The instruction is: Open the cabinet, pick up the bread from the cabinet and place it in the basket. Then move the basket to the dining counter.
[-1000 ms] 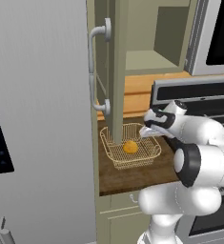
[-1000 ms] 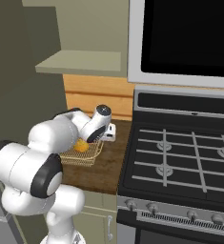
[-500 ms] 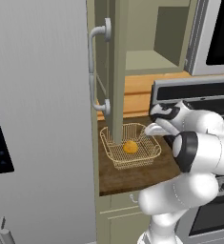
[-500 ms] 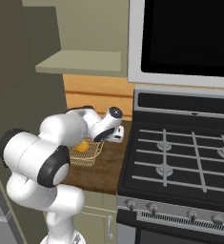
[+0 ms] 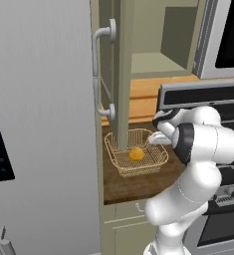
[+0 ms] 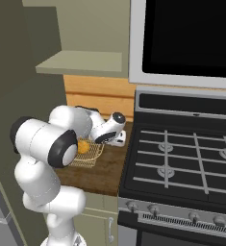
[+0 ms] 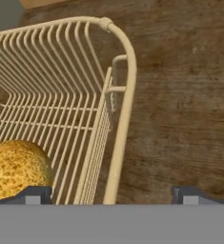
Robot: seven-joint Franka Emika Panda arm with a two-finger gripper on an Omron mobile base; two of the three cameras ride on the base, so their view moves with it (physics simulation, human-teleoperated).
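Looking down along my own fingers, I see the bread [image 7: 15, 167] at the lower left: a rounded bun, golden-orange with a darker speckled crust, lying on the mesh floor inside the basket [image 7: 123, 100]. My two dark fingertips [image 7: 32, 194] stand wide apart and released, one over the bun's side of the wall, the other outside it, so the basket's thick tan rim runs up between them; nothing is clasped. To the right of the rim lies the dark-brown worktop [image 7: 185, 95], its grain plain to see.

From the left base camera, the grey fridge [image 5: 39, 124] fills the left side. Next comes the cabinet [image 5: 121, 74], its sage-green door swung open edge-on toward me, with the curved silver handle [image 5: 102, 74] on its left face. Below it the square wire basket [image 5: 119, 154] with flared sides sits on the narrow brown worktop, the bun [image 5: 136, 154] small in its middle. My gripper [image 5: 158, 138] hovers at the basket's right rim, and the stove [image 5: 208, 94] stands further right.

From the right base camera, the bun [image 6: 82, 146] shows orange through the mesh [image 6: 93, 156], my gripper [image 6: 115, 140] beside it.
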